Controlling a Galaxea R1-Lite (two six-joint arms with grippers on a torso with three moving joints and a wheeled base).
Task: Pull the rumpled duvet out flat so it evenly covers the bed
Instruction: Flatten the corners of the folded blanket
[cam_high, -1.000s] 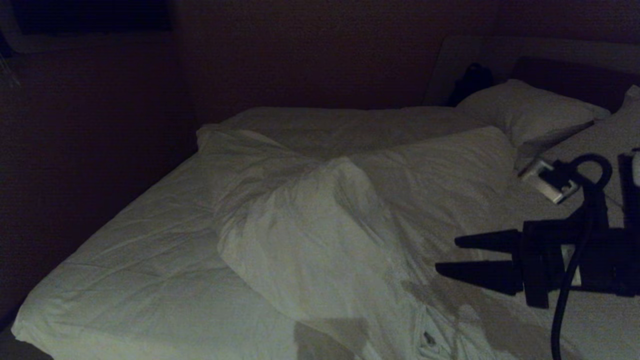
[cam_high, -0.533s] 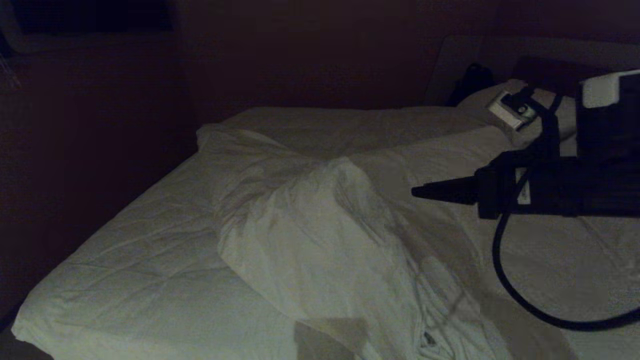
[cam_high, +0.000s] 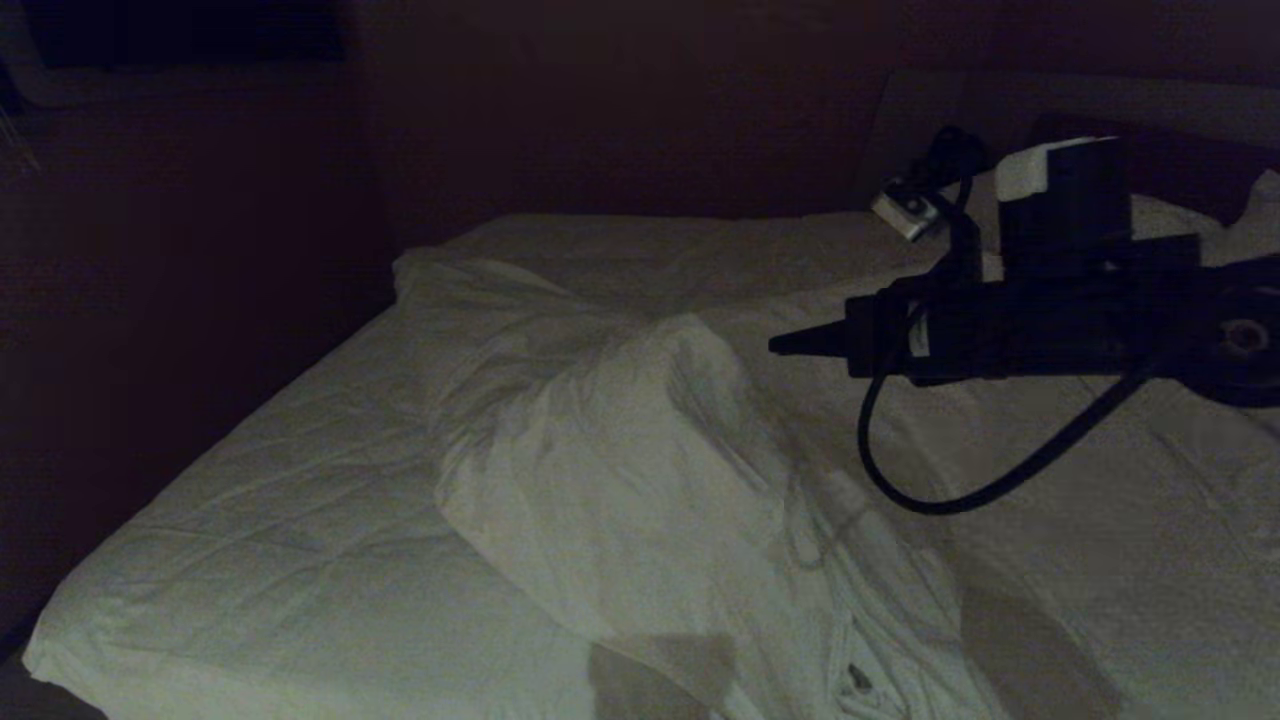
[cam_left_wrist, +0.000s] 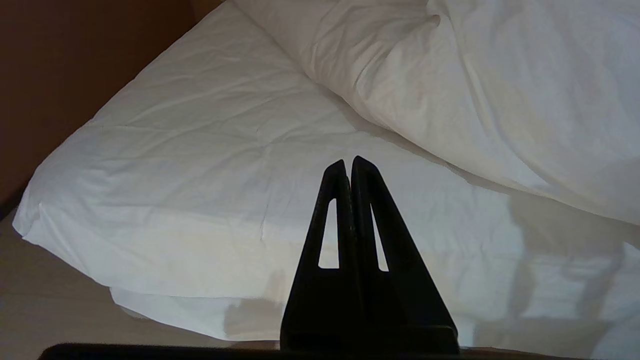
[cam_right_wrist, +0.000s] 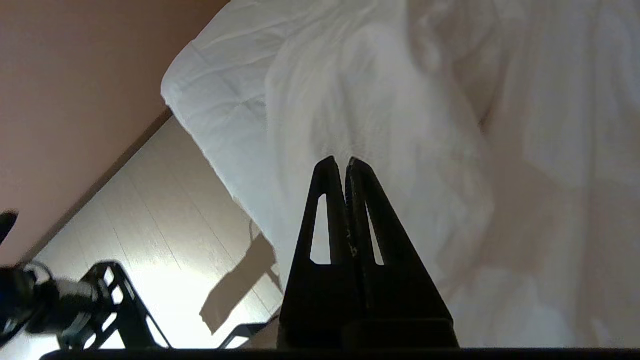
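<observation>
- The duvet (cam_high: 640, 470) lies bunched in a thick ridge running from the far left corner toward the near edge of the bed (cam_high: 250, 560), folded over on itself; the left part of the mattress is bare, and a crumpled seam sits at the near edge.
- The right gripper (cam_high: 785, 344) hovers level above the duvet, just right of the ridge's crest, its two fingers pressed together on nothing; no cloth is between them.
- The left gripper (cam_left_wrist: 348, 165) hangs low off the bed's near left corner, fingers likewise pressed together and empty, apart from the duvet.
- Judgement: nothing is gripped, so the spreading has not begun.
- Risk: with fingers together, a descent would only push the ridge and deepen the fold; they must part first.
- Risk: pinching only the top layer of the fold may drag the cover without unrolling the bulk beneath, leaving the left side bare.
- Risk: the hanging cable (cam_high: 930, 490) could snag on the cloth.
</observation>
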